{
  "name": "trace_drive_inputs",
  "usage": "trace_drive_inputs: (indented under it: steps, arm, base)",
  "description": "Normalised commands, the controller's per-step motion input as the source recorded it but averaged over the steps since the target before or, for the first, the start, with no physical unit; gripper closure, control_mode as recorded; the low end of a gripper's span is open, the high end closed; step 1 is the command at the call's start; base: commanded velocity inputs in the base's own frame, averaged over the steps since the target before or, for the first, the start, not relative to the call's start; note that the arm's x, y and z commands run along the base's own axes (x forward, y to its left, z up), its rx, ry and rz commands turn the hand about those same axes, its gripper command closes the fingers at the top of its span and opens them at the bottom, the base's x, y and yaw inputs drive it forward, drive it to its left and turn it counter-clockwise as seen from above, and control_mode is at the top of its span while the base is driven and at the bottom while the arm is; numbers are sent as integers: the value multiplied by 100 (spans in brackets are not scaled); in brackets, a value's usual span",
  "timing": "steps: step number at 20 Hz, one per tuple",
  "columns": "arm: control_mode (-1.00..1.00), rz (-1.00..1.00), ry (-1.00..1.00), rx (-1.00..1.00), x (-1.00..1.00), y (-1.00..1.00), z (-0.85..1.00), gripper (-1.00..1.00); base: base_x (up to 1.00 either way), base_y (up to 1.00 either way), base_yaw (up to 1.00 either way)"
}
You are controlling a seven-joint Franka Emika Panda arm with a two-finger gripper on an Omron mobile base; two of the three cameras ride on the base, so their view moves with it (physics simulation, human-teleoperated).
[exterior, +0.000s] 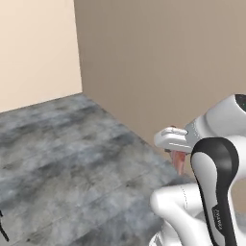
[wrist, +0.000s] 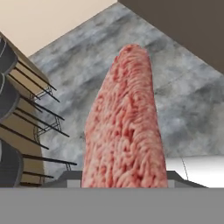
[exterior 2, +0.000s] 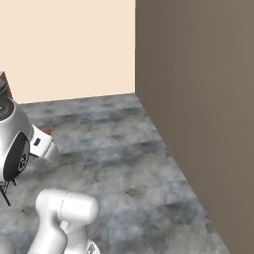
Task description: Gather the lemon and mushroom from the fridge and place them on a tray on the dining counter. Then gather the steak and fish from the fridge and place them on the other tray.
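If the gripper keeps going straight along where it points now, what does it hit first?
Probably the mottled grey floor. The gripper, shut on the red marbled steak, points down at open floor; depth is unclear.

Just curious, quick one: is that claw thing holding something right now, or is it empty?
Gripper: shut on the steak, a pink-red marbled slab.

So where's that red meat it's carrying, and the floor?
steak (wrist: 124, 127): hand view, middle of its marbled red face.
floor (exterior: 72, 158): left base view, bare grey patch.

steak (wrist: 124, 127): pink-red marbled slab, held in my claw, standing on edge, up off the grey floor.
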Motion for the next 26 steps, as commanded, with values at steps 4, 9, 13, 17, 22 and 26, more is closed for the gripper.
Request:
trace_drive_inputs:
  steps: [4, 9, 13, 17, 22, 26]
  arm:
    - [100, 0, 0, 0, 0, 0, 0, 100]
    - [100, 0, 0, 0, 0, 0, 0, 100]
    - [100, 0, 0, 0, 0, 0, 0, 100]
    - [100, 0, 0, 0, 0, 0, 0, 100]
    - [100, 0, 0, 0, 0, 0, 0, 100]
    - [100, 0, 0, 0, 0, 0, 0, 100]
  base:
    - [90, 0, 40]
    - [91, 0, 39]
    - [94, 0, 38]
    - [95, 0, 37]
    - [95, 0, 34]
    - [96, 0, 33]
